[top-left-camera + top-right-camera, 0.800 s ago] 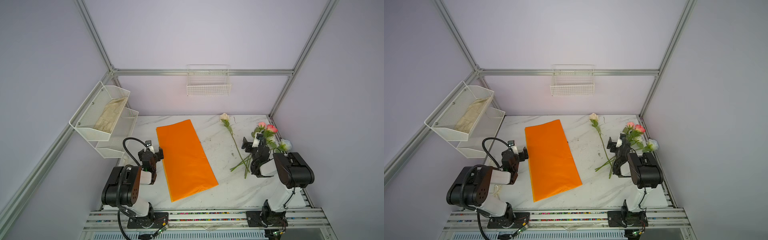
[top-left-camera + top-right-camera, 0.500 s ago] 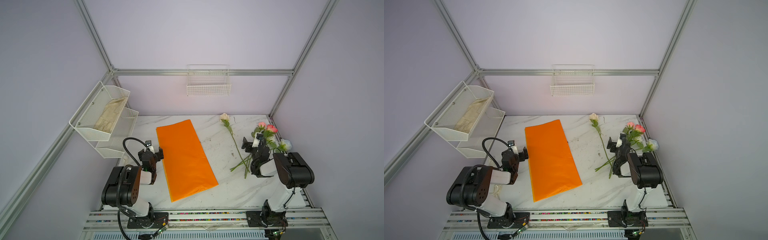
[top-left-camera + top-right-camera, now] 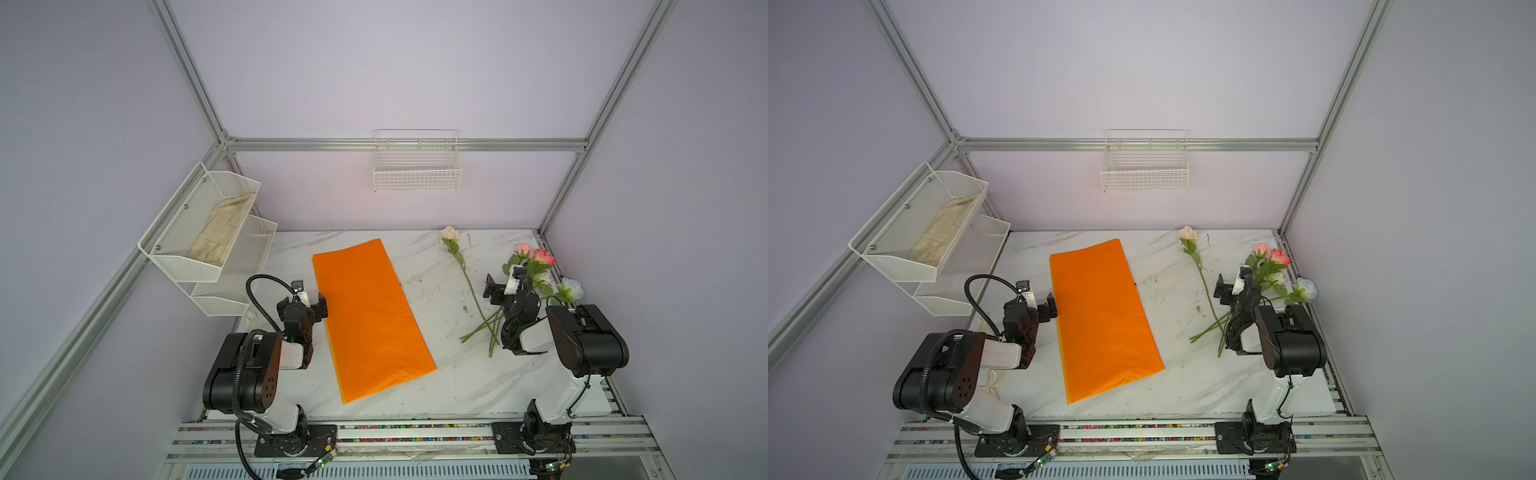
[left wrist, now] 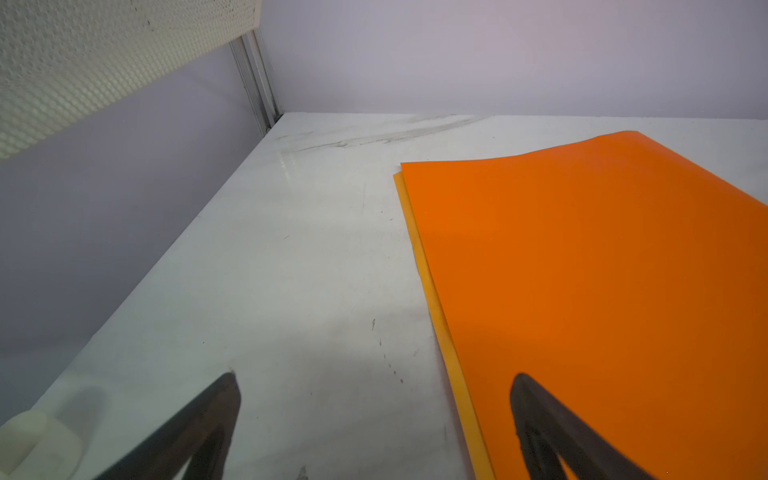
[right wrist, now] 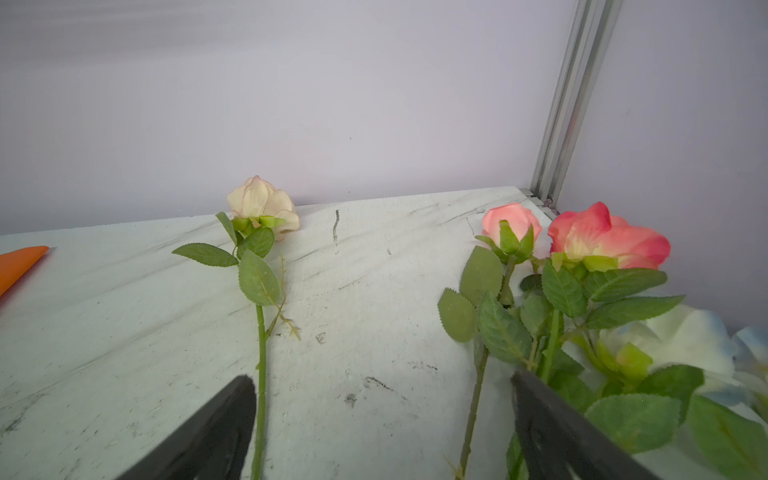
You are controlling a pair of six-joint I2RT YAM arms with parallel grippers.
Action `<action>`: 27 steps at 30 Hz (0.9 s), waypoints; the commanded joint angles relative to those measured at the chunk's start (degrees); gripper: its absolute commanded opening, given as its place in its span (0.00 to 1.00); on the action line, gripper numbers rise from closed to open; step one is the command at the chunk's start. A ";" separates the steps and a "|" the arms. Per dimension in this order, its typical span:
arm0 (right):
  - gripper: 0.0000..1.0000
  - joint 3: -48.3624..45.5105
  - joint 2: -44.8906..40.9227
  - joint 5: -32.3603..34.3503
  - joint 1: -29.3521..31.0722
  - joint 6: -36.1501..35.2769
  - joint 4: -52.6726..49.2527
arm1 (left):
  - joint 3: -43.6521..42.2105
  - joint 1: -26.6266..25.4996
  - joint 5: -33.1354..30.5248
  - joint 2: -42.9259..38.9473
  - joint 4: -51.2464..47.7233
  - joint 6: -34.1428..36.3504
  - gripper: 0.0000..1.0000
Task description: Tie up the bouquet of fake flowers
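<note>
Roses (image 3: 542, 257) apart from orange wrapping paper (image 3: 370, 316)

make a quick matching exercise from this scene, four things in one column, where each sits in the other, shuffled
1. orange wrapping paper
2. cream rose
3. beige cloth
4. white wire basket

a. in the upper tier of the mesh rack
b. hung on the back wall
c. flat on the middle of the table
d. on the table between the paper and the pink roses

Pairs: 1-c, 2-d, 3-a, 4-b
</note>
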 commanded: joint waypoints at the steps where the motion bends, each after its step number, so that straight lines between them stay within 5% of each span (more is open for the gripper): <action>1: 0.97 0.71 -0.52 1.04 0.16 -0.50 1.71 | -1.35 -0.24 0.54 -0.43 6.54 0.66 1.00; 6: 0.97 0.23 -5.47 1.69 0.18 0.03 -1.92 | -4.49 -0.23 1.13 -2.18 11.47 1.02 1.00; 10: 0.97 8.69 -14.91 0.39 0.19 5.34 -28.01 | -3.10 -0.26 0.36 -12.02 0.27 -0.09 1.00; 14: 0.97 19.90 -17.34 -15.20 0.18 13.96 -49.61 | 3.21 -0.22 4.08 -21.96 -22.33 -5.58 1.00; 16: 0.97 22.78 -16.12 -26.66 0.56 17.16 -52.45 | 6.03 -0.23 6.16 -25.16 -31.05 -8.31 1.00; 19: 0.89 23.54 -13.95 -34.06 3.43 22.80 -53.19 | 9.35 -0.16 4.71 -28.14 -42.03 -20.82 1.00; 27: 0.70 28.06 -6.31 -32.06 18.29 26.73 -60.26 | 11.90 -0.36 29.11 -25.66 -49.76 -29.13 1.00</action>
